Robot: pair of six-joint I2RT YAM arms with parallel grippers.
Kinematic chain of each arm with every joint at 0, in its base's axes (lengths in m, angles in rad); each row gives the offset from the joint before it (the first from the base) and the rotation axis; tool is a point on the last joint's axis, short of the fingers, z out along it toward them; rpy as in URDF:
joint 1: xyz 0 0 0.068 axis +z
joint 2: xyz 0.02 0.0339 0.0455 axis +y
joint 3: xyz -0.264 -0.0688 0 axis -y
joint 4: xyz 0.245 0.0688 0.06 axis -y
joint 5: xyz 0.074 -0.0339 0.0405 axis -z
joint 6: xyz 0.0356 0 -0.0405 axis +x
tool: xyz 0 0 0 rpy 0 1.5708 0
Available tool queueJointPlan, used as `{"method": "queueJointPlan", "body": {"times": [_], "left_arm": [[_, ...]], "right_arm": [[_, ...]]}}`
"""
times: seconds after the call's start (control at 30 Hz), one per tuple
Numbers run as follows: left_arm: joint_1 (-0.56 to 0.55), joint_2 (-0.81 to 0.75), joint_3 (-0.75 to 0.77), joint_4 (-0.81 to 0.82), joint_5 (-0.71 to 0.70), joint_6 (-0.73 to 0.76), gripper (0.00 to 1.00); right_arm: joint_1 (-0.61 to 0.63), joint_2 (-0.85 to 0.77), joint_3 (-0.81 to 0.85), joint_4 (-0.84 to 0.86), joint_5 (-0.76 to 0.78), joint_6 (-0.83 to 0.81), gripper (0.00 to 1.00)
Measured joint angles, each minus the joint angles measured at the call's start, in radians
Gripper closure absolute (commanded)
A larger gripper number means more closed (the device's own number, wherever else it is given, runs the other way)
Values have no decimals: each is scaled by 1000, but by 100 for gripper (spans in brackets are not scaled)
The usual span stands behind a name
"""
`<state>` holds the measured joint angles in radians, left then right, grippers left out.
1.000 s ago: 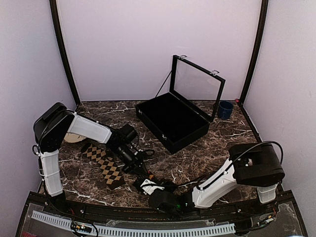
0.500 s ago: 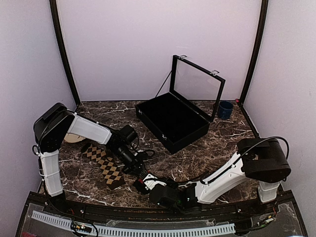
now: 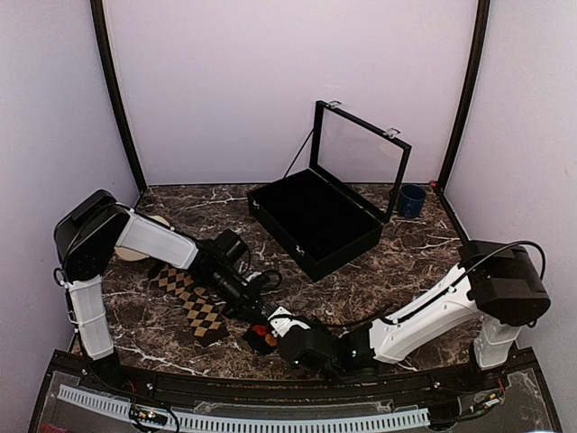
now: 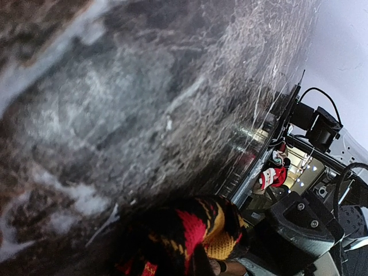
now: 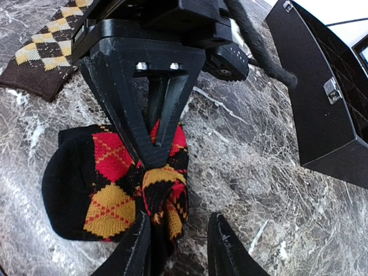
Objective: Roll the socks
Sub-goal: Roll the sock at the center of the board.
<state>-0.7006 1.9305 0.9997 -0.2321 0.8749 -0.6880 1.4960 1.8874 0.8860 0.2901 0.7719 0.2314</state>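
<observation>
Red-and-orange sock (image 5: 109,195) sits pinched in jaws of the outstretched left gripper (image 5: 152,158); right gripper (image 5: 179,217) jaws spread beside it.

Red-orange sock (image 5: 109,198) bunched (pinched), tan sock (image 3: 193,305) flat

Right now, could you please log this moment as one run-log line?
left gripper: shut on red-and-orange sock | right gripper: open, close beside it | tan sock: flat, unrolled

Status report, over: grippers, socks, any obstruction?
Left gripper shut on red-and-orange sock, half bunched. Right gripper open at its bunched end. Tan sock flat, unrolled. Black case well behind, not in the way.
</observation>
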Motion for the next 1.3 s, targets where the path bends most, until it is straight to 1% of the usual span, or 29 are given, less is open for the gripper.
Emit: {"method": "queueJointPlan", "body": {"times": [0.07,0.37,0.47,0.63,0.73,1.1,1.3], "left_arm": [[0,-5,-16,38,1,-4,100],[2,-11,-67,215,-12,-26,100],[2,-12,-84,266,-15,-29,100],[2,-13,-107,342,-25,-30,100],[2,-16,-123,381,-34,-28,100],[2,-66,-173,446,-139,43,100],[2,-85,-199,485,-189,87,100]], "right_arm": [[-2,-23,-13,-16,-11,19,65],[-9,-140,-69,-94,-55,128,61],[-10,-171,-80,-108,-73,161,58],[-25,-211,-108,-111,-121,222,57],[-49,-226,-125,-105,-160,261,57],[-220,-244,-146,-16,-372,396,56],[-300,-181,-143,71,-518,471,55]]}}
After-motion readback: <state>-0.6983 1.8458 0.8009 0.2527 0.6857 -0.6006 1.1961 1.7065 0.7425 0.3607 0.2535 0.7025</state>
